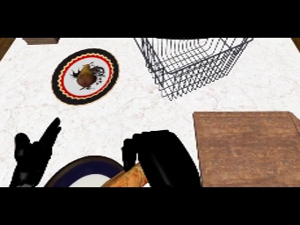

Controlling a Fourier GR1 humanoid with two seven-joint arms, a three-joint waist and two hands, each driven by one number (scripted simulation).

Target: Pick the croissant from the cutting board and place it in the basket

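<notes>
Right hand point(157, 154): at 6 o'clock in the view, black. Its fingers were curled down over the croissant, clenched round it and hiding most of it.
Croissant point(130, 176): at 6 o'clock, by the lower edge, held in the right hand. It had a golden-brown, flaky-looking crust, and only one tapering end showed, at the hand's 7 o'clock side. It was off the cutting board, on the board's 9 o'clock side, well apart from the basket. It overlapped the blue-rimmed plate; contact could not be told.
Left hand point(34, 154): at 8 o'clock, black. Its fingers were straight and pointed up, released, holding nothing.
Cutting board point(250, 149): at 4 o'clock. It was a rectangular slab of brown wood with a worn, mottled grain, rounded corners and a handle on its 3 o'clock edge.
Basket point(194, 66): at 12 to 1 o'clock. It was thin dark wire in an open grid, box-shaped and open at the top.
Patterned plate point(62, 88): at 10 to 11 o'clock. It was round, with a black rim, a red and yellow scalloped ring and a pale centre.
Pear point(85, 77): brown, lying at the patterned plate's centre.
Blue-rimmed plate point(81, 166): at 7 o'clock. It was round, with a dark band and a white centre, cut by the lower edge.
Counter point(152, 110): white marble with faint veins.
Box point(40, 41): small brown block at 11 o'clock, on the far edge.
</notes>
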